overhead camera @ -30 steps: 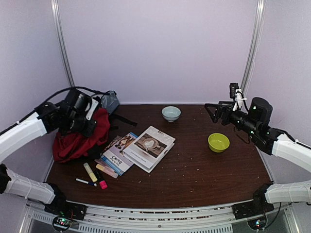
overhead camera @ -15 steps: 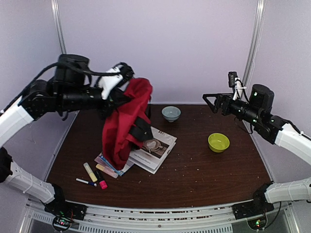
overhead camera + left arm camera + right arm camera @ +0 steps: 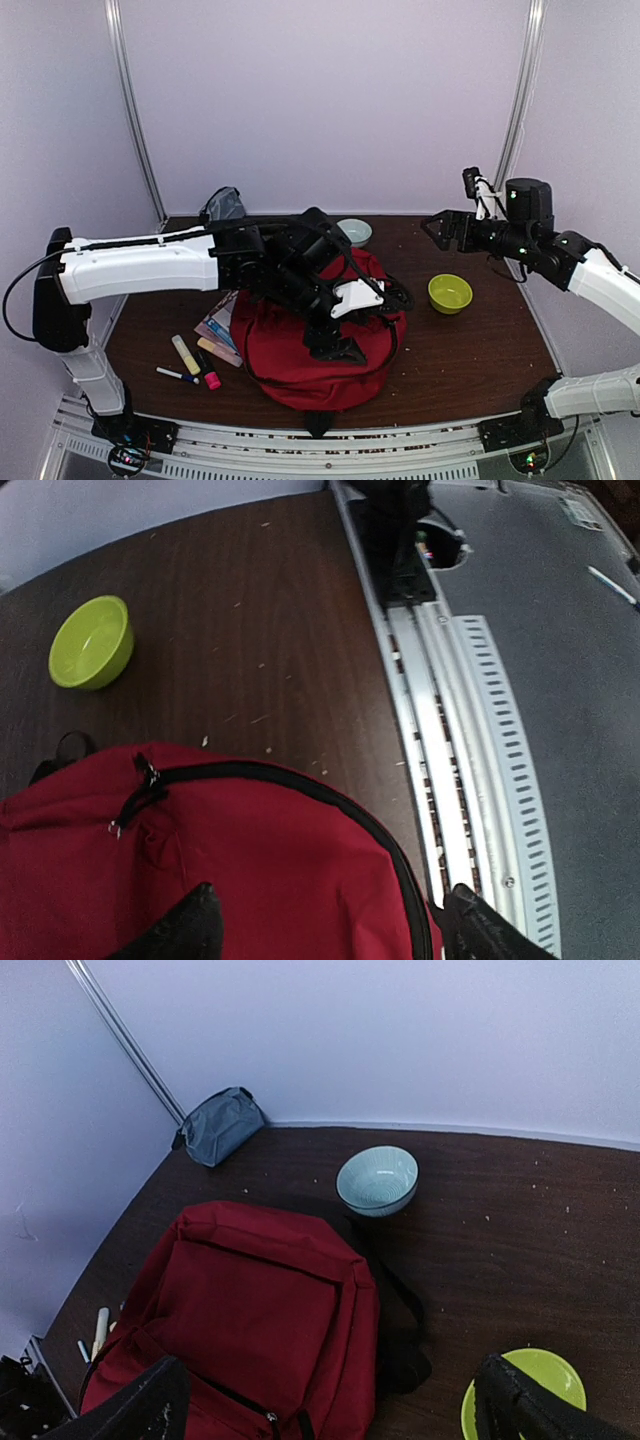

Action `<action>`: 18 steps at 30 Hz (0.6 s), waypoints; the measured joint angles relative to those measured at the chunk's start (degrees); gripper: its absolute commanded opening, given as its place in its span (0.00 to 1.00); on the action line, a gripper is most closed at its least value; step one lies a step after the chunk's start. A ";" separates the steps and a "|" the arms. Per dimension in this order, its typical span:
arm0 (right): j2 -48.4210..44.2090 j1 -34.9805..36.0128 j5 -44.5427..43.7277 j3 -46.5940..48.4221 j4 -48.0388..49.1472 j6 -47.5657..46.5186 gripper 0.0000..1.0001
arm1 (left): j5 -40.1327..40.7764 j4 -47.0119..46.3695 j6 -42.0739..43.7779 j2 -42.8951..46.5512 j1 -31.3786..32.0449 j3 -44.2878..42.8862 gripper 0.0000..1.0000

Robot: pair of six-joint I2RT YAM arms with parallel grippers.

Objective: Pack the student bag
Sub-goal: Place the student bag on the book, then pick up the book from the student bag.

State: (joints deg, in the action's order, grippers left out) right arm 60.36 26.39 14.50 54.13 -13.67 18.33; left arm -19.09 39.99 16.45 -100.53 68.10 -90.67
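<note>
- The student bag (image 3: 320, 350) is now laid flat at the middle of the table (image 3: 480, 340), brought over from the left edge, ready for opening.
- It is released: the left gripper (image 3: 335, 930) is spread just above it.
- The right gripper (image 3: 437, 230) is held wide apart, empty.
- The books (image 3: 220, 325) are mostly covered by the bag; whether the bag is open cannot be told.

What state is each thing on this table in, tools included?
Large red fabric backpack: lying flat, zip seemingly closed.
Left tool: open, empty, over the backpack.
Right tool: open, empty, held in the air.
Pale blue round bowl: upright, empty.
Lime green round bowl: upright, empty.
Grey-blue fabric pouch: lying at the far left corner.
Stack of paperback books: flat, partly under the backpack.
</note>
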 measured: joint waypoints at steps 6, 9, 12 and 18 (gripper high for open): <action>5.66 1.07 0.20 -2.75 -4.17 0.98 0.88 | -3.04 -0.96 -2.29 3.34 -0.59 -0.42 0.89; 8.87 4.15 0.28 -5.16 -4.22 1.81 0.86 | -0.85 -3.15 -10.34 5.27 -6.62 -1.09 0.89; 12.41 7.19 1.40 -6.84 -3.87 2.95 0.87 | 4.09 -5.29 -17.77 5.86 -15.45 0.04 0.91; 21.86 12.55 2.45 -7.30 -2.29 4.31 0.99 | 14.56 -6.36 -25.49 6.56 -23.37 9.01 0.91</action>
State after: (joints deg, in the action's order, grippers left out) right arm 82.21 38.94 16.95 46.83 -15.97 22.63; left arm -4.54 33.63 -9.04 -93.97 44.73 -81.67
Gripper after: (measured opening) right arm 0.918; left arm 0.914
